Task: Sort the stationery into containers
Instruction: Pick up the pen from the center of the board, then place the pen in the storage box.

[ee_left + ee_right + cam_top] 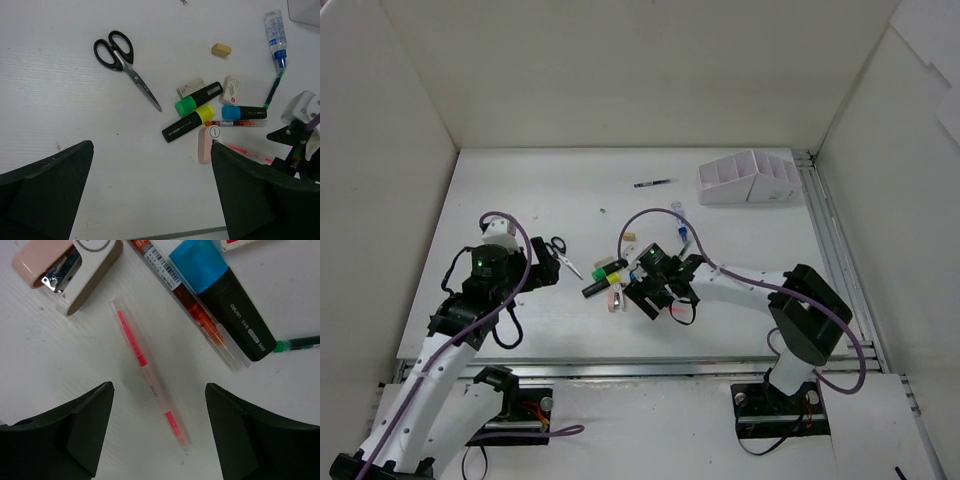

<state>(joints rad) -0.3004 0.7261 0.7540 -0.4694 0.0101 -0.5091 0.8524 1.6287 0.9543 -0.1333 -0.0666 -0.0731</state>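
A translucent pink pen lies on the white table between the fingers of my right gripper, which is open and not touching it. Beside it lie a blue-capped marker, a clear orange pen and a pink stapler. My left gripper hangs open over bare table, left of the pile. In its view are the black-handled scissors, green marker, yellow marker, blue-tipped white tube and beige eraser. The white organiser stands at the far right.
A thin black pen lies alone near the back, left of the organiser. Two whitish erasers and a green pen sit in the pile. White walls enclose the table; a metal rail runs along the right edge.
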